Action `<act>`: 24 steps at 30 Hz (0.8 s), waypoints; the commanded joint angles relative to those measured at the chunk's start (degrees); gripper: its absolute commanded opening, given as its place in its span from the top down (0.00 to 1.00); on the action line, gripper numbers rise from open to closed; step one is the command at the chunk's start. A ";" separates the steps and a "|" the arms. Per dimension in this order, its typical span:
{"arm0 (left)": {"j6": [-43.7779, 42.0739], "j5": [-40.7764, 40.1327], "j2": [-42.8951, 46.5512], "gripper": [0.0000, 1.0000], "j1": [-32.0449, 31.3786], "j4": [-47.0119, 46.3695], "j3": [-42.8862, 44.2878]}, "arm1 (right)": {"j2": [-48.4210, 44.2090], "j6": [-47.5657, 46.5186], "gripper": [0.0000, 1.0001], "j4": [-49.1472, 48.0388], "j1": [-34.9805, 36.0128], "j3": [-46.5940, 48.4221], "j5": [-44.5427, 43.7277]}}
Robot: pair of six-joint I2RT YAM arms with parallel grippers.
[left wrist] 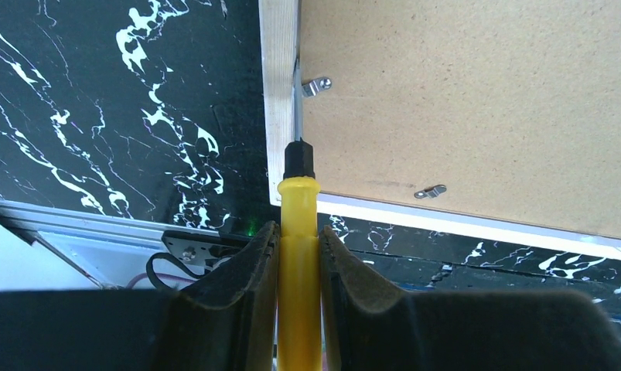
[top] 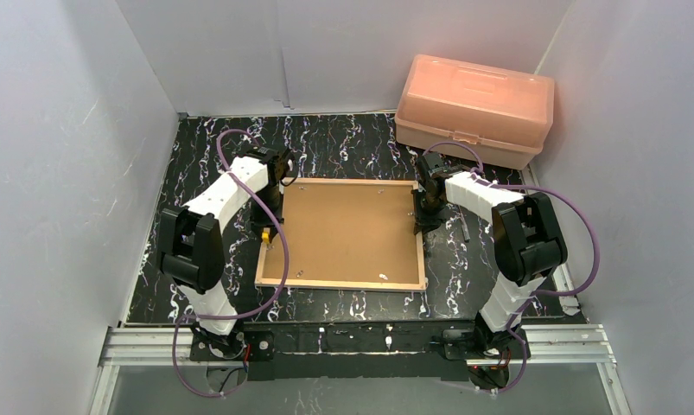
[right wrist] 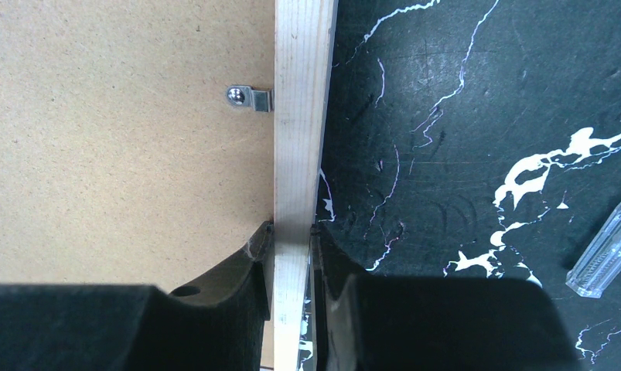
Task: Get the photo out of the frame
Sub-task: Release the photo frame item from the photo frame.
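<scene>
The frame (top: 343, 284) lies face down on the black marbled table, its brown backing board (top: 347, 229) facing up. The photo is hidden under that board. My left gripper (top: 265, 232) stands at the frame's left side, shut on a yellow-handled screwdriver (left wrist: 299, 209). The screwdriver's shaft lies in the seam between the light wood edge (left wrist: 279, 93) and the backing board (left wrist: 477, 108), right beside a metal clip (left wrist: 316, 85). My right gripper (top: 425, 216) is at the frame's right side. In the right wrist view it (right wrist: 293, 232) is shut on the wood edge (right wrist: 301, 116).
A pink plastic box (top: 474, 108) stands at the back right. A clear plastic piece (right wrist: 605, 255) lies on the table right of the frame. More metal clips (left wrist: 431, 192) (right wrist: 249, 98) sit on the board. White walls enclose the table.
</scene>
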State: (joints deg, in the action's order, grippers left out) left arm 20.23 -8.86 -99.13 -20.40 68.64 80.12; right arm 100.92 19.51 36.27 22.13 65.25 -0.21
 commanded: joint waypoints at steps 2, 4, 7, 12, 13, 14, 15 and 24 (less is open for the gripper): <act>0.45 4.26 2.04 1.00 0.25 3.43 -0.50 | 0.78 -0.61 0.92 0.18 -0.30 1.72 -1.82; 0.39 6.08 1.23 1.00 0.21 4.30 -0.31 | 0.82 -0.57 0.92 0.20 -0.28 1.81 -1.82; 0.04 7.85 0.08 1.00 0.25 5.46 -0.25 | 0.85 -0.53 0.92 0.13 -0.27 1.97 -1.75; -0.64 10.31 -0.59 1.00 0.22 5.62 -0.03 | 0.96 -0.54 0.92 0.17 -0.29 1.98 -1.73; -0.77 11.37 -0.76 1.00 0.21 5.58 0.12 | 1.03 -0.52 0.93 0.14 -0.33 2.03 -1.73; -0.88 12.15 -0.90 1.00 0.22 5.69 0.37 | 1.11 -0.55 0.93 0.16 -0.31 2.00 -1.73; -0.93 12.86 -1.08 1.00 0.23 5.79 0.66 | 1.12 -0.58 0.93 0.19 -0.31 2.06 -1.77; -1.82 15.73 -3.74 1.00 0.27 8.76 2.78 | 1.61 -0.42 0.93 0.25 -0.29 2.37 -2.10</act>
State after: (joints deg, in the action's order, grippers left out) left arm 19.64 -0.49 -102.06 -19.88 74.50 81.45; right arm 101.30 19.07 36.47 22.00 65.82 -1.58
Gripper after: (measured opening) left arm 0.204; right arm 0.265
